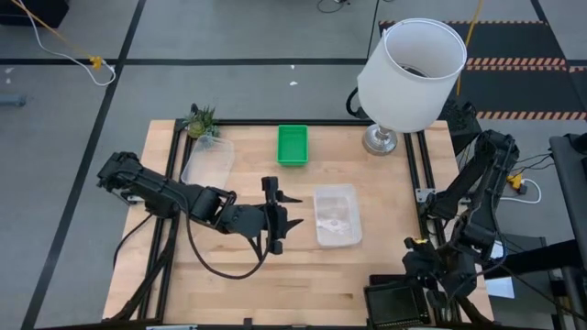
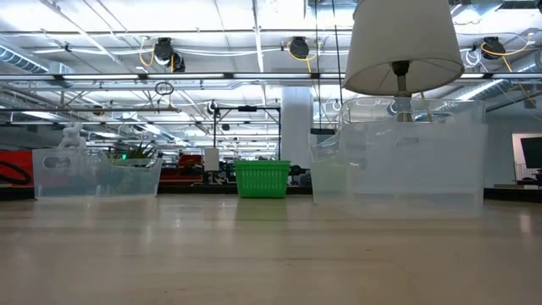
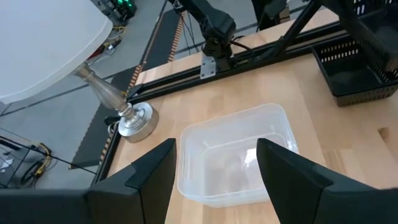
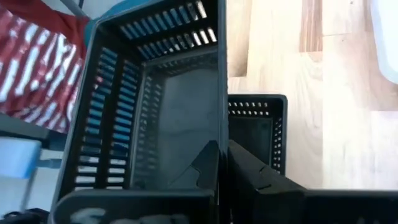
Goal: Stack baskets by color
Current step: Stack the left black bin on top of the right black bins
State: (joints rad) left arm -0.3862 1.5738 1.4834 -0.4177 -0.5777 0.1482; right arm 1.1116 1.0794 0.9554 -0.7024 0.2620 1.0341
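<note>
At the table's [image 1: 248,293] near right corner, the right gripper [image 4: 222,163] pinches a black basket's [image 4: 155,99] rim; the left gripper [image 1: 286,213], spread, hovers beside the clear basket [image 1: 336,215] mid-table.

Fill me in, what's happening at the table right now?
Sorting baskets by colour. The right gripper has its jaws shut on the wall of a black slotted plastic basket, lifted over a second black basket at the table's near right corner. The left gripper hovers with jaws open at a clear plastic basket mid-table. Another clear basket and a green basket sit apart.
</note>
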